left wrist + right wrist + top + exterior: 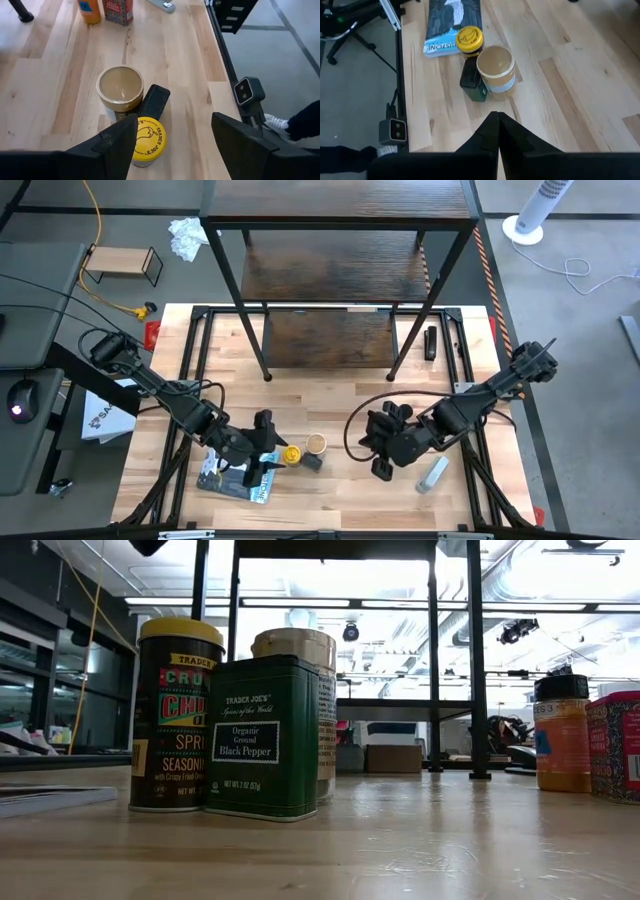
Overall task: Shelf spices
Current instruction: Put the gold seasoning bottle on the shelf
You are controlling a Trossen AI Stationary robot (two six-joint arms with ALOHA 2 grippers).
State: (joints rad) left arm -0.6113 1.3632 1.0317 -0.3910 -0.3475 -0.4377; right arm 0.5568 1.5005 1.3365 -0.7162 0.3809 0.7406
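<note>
Three spices stand close together near the table's front middle: a yellow-lidded jar (291, 453) (146, 141), a tan-lidded jar (316, 443) (120, 90) and a small dark tin (312, 463) (262, 735), each on its base. A brown jar (89, 9) and a red one (118, 9) stand farther right. My left gripper (262, 450) (175, 145) hovers open above the yellow-lidded jar and touches nothing. My right gripper (378, 448) (497, 119) is shut and empty, right of the cluster. The dark wood shelf (340, 270) stands at the table's far side.
A flat blue-grey packet (232, 477) (451, 25) lies left of the cluster, under my left gripper. A grey-white tube (432, 474) lies at the front right. A small light-wood rack (122, 263) sits on the floor at the far left. A person's shoe (277, 122) shows beyond the table's front edge.
</note>
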